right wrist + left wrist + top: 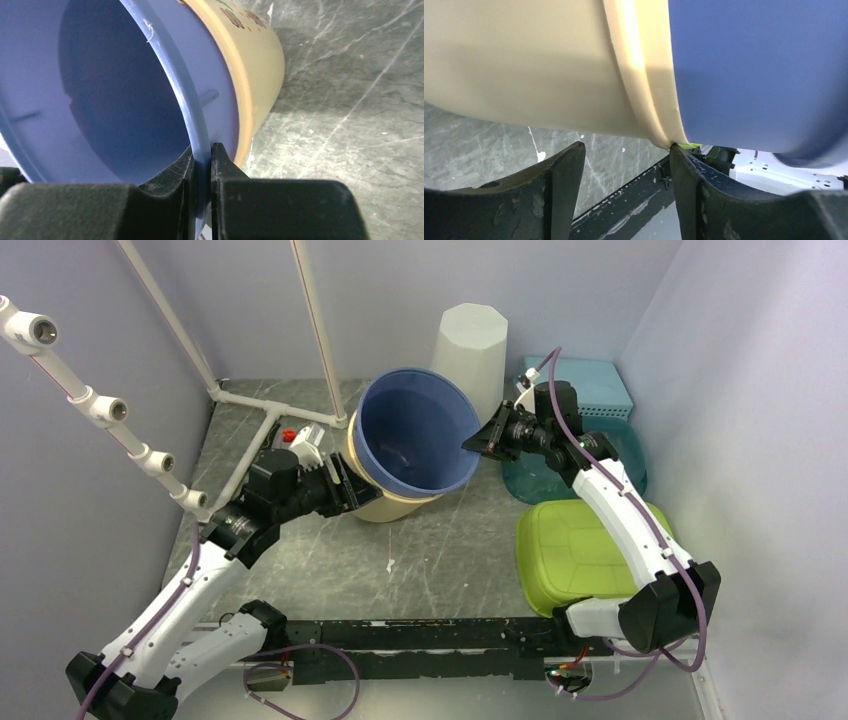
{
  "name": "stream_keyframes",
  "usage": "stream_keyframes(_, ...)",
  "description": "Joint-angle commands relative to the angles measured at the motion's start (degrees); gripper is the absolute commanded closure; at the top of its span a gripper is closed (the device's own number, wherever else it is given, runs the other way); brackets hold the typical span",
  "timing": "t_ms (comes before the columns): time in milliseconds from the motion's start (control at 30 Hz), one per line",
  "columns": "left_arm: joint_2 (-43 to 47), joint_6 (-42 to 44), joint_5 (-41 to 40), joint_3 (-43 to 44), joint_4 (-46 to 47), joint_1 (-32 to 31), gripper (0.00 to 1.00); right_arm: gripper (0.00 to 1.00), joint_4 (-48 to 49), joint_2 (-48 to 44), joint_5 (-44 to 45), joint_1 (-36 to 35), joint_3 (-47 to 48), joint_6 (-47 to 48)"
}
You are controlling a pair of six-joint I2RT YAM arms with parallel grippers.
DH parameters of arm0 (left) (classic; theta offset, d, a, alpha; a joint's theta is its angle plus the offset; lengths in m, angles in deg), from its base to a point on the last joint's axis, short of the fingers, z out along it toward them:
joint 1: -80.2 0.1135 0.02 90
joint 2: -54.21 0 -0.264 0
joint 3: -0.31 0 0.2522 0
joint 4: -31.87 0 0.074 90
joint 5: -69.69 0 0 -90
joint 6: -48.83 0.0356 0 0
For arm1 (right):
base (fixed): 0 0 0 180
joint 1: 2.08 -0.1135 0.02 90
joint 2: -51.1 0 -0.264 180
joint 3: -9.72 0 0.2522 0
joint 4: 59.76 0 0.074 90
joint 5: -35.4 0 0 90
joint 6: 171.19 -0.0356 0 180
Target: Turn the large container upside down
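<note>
Large blue container (415, 430) is sat mid-table, nested in a cream outer pot (385, 502). The stack is tilted, with the long axis leaned so the mouth faces up and toward the right arm's side. The cream base is still down on the table.

Right gripper (202, 155) is clamped on the blue rim, one finger inside and one outside, so it is the arm in control. Left gripper (626, 150) is spread with nothing held, set at the cream lip on the left flank.

White bin (470, 345) is just behind the rim. Teal lid (560, 480) and green lid (580, 555) are crowded in on the right, pipe frame (265, 405) far-left. Rollover toward the bare near table is judged safest.
</note>
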Motion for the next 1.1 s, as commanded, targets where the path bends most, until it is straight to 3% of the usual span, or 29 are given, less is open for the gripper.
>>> stream_keyframes(0, -0.5, 0.9, -1.3, -1.1, -0.1, 0.3, 0.33, 1.0, 12.2, -2.5, -14.0, -0.9, 4.0, -7.5)
stream_keyframes(533, -1.2, 2.1, -4.3, 0.2, -1.6, 0.3, 0.3, 1.0, 10.7, -2.3, -13.9, -0.9, 5.2, -5.5)
stream_keyframes(700, -0.5, 1.3, -8.4, 0.9, -5.6, 0.3, 0.3, 1.0, 4.8, -3.2, -9.0, -0.7, 9.3, -1.0)
stream_keyframes(1067, 2.4, -2.1, -18.3, 2.1, -12.3, 0.3, 0.23, 1.0, 6.7, -8.2, -7.3, -0.2, 10.0, 1.2)
